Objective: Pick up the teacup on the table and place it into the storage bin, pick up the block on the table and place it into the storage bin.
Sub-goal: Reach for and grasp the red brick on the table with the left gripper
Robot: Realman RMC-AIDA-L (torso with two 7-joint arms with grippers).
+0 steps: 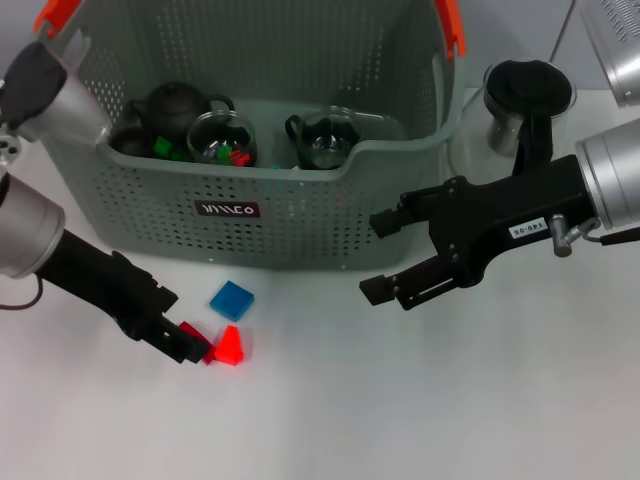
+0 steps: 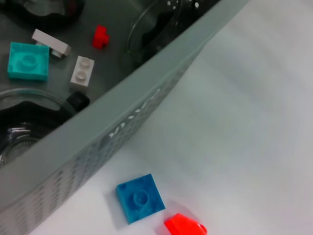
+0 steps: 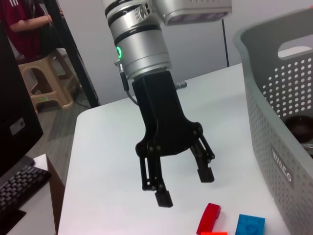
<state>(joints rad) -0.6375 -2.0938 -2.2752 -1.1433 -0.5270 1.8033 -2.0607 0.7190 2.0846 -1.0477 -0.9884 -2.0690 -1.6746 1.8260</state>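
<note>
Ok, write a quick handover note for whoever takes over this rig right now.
Left gripper: fingers open, low over the table beside the dark red block.
Right gripper: fingers open, empty, hovering in front of the storage bin.
On the table: blue block, orange-red block, the dark red block.
Done: glass cups and small blocks already lie in the bin.
To do: bin the three table blocks.
</note>
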